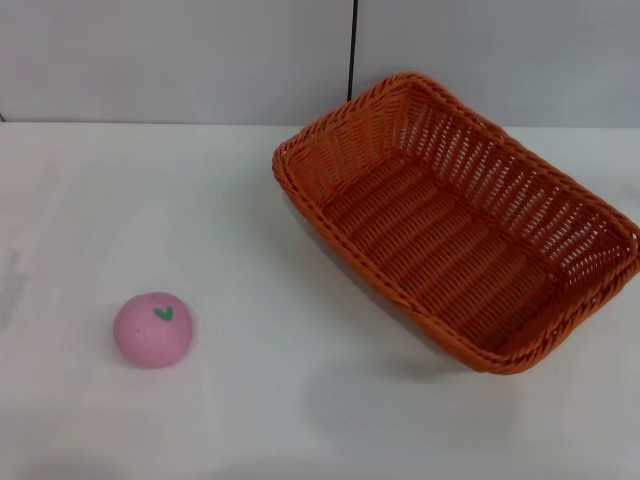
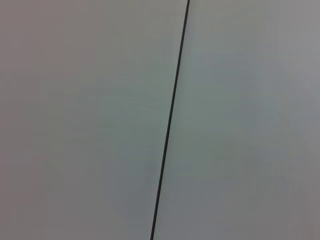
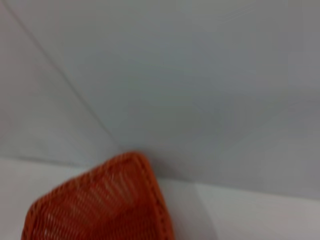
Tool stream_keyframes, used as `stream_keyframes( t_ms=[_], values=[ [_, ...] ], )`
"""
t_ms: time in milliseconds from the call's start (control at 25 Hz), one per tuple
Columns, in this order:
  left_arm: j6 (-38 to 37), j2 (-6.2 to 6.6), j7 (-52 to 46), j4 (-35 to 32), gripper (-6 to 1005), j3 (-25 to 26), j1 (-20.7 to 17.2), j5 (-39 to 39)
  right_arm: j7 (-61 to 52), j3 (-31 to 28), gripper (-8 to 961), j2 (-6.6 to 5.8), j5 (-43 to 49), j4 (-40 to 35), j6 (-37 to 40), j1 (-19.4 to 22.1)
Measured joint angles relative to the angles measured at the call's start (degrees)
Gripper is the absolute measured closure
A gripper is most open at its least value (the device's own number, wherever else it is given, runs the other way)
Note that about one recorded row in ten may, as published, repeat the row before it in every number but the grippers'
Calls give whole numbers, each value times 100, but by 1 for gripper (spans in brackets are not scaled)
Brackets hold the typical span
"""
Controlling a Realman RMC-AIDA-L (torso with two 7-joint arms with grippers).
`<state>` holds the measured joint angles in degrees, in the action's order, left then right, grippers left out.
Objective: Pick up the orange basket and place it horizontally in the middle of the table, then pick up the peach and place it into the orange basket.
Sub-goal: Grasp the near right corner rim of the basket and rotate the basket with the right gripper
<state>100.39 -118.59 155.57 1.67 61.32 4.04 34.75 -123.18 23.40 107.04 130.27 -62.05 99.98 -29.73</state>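
1. The peach (image 1: 153, 329) sits on the table (image 1: 300, 400) at the left, well apart from everything else.
2. The orange basket (image 1: 455, 240) lies slantwise at the right (empty, open side up).
3. Behind is a grey wall (image 1: 180, 60) with a dark seam (image 1: 353, 50).
4. Neither gripper shows; their state cannot be told.

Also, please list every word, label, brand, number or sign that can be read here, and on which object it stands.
No readable text: no words, numbers or brands on any object.
Only sign: a small green heart-shaped leaf mark on the peach.
The orange basket and the table carry no marking.
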Motion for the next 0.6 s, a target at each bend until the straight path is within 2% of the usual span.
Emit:
stream_keyframes(
  t_ms=[120, 320, 440, 480, 520, 600],
  values=[
    [8, -2, 0, 2, 190, -24, -11, -1, -438, 397, 258, -94, 521, 8, 192, -476],
    [42, -4, 0, 33, 193, -30, -77, -4, -766, 931, 258, -92, 624, 52, 44, -631],
    [53, -6, 0, 42, 195, -32, -110, -4, -844, 1342, 258, -32, 663, 210, -198, -694],
    [66, -6, 0, 43, 195, -33, -121, -4, -847, 1536, 257, 46, 687, 345, -410, -741],
    [66, -6, 0, 43, 196, -33, -121, -4, -847, 1536, 257, 46, 687, 345, -410, -741],
    [93, -6, 0, 39, 197, -36, -127, -4, -848, 1671, 257, 165, 734, 422, -664, -778]
  ],
)
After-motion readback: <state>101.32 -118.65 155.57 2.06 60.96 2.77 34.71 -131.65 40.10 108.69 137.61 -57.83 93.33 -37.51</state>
